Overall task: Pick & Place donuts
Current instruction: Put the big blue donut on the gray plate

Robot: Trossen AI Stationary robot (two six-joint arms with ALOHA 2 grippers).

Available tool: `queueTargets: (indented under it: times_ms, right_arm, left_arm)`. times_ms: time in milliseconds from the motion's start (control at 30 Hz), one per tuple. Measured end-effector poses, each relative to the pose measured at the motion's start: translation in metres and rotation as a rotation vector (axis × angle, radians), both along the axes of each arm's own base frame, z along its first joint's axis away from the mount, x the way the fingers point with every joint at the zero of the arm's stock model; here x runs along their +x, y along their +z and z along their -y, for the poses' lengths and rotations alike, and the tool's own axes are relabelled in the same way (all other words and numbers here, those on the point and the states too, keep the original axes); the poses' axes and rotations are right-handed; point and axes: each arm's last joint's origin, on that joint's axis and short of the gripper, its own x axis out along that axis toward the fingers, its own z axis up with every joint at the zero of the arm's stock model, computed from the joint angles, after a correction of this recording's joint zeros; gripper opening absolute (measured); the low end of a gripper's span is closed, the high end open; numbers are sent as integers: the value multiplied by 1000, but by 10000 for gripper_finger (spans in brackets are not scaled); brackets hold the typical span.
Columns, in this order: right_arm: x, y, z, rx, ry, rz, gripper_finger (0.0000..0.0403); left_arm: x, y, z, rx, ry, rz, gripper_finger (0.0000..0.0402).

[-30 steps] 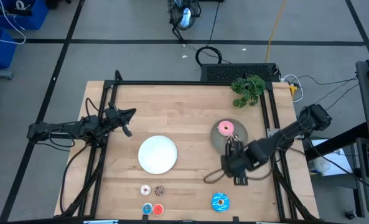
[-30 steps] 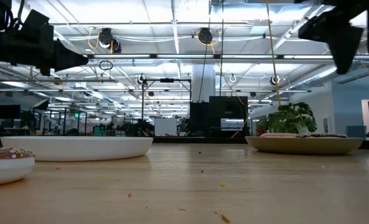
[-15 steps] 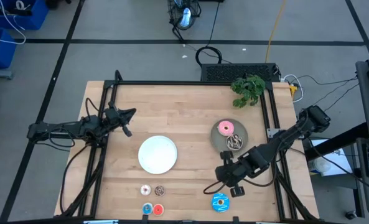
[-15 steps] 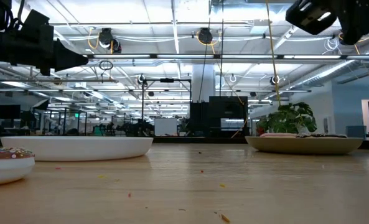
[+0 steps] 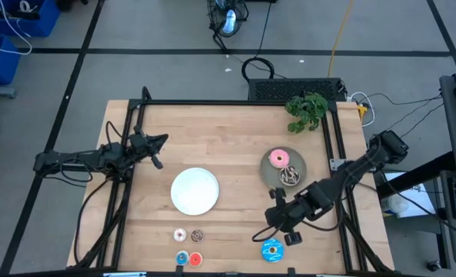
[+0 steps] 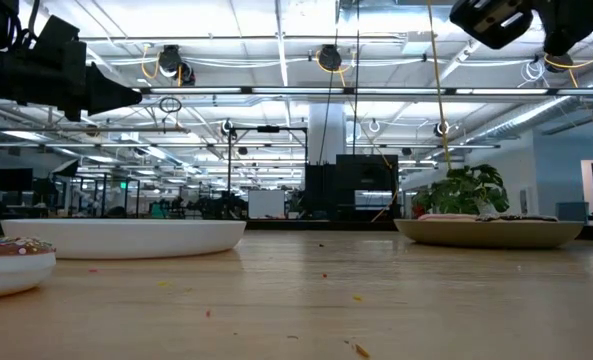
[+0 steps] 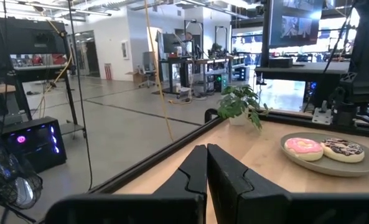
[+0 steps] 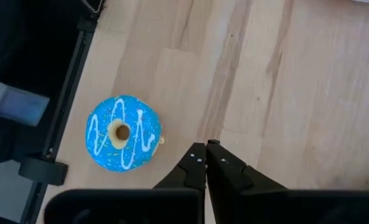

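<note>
The blue donut (image 5: pixel 271 248) (image 8: pixel 123 132) lies flat on the table near the near edge. My right gripper (image 5: pixel 280 221) (image 8: pixel 205 146) hovers shut above the bare wood just on the donut's far side, fingers pointing down and touching nothing. A pink donut (image 5: pixel 279 158) (image 7: pixel 303 146) and a brown donut (image 5: pixel 290 175) (image 7: pixel 342 149) rest side by side on the grey plate (image 5: pixel 271 173). Several tiny donuts (image 5: pixel 188 246) sit near the near edge. My left gripper (image 5: pixel 163 140) (image 7: pixel 207 148) waits shut at the table's left, above the wood.
An empty white plate (image 5: pixel 194 191) (image 6: pixel 126 236) sits mid-table. A green plant (image 5: pixel 307 111) stands at the far right corner. Black frame rails (image 5: pixel 128 177) run along both table sides. Bare wood lies between the white plate and the blue donut.
My right gripper has left the grey plate and gone toward the table's near edge, stopping high beside the blue donut. The brown donut, which the gripper covered before, now shows lying on the grey plate next to the pink one.
</note>
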Motion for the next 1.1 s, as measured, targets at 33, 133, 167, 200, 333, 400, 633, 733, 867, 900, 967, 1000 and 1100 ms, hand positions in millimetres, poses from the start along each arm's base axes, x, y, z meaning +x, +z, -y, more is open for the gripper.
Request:
queueTargets:
  times_ms: [33,133,167,200,333,400,633,733,867,900,967,1000,1100]
  right_arm:
    - [-1,0,-1,-1,6,0,1]
    - [-3,0,-4,-1,19,0,1]
    - [-4,0,-5,-3,26,1,1]
    - [-4,0,-6,-8,35,5,1]
    - [-5,0,-8,-37,8,29,0]
    - [-4,1,-8,-18,-12,38,0]
    - [-3,16,-16,56,-77,58,0]
    - [-7,26,-24,55,-63,74,0]
    - [-12,40,-26,-8,-126,89,0]
    - [-12,43,-26,-21,-148,72,0]
    - [-12,47,-26,-48,-193,15,0]
    - [-10,48,-27,-56,-212,-15,0]
    - [1,46,-35,-64,-223,-95,0]
  left_arm:
    - [0,0,0,-5,-1,3,17]
    - [0,0,0,-8,-1,5,17]
    - [0,0,0,-8,-1,5,17]
    - [0,0,0,-8,-1,5,17]
    - [0,0,0,-6,0,4,17]
    - [0,0,0,-6,-1,4,17]
    - [0,0,0,-19,-2,12,17]
    - [0,-1,0,-34,-4,16,17]
    - [0,-1,0,-36,-4,17,17]
    - [0,-1,0,-36,-4,17,17]
    - [0,-1,0,-36,-4,17,17]
    - [0,-1,0,-36,-4,16,17]
    - [0,-1,0,-35,-8,14,17]
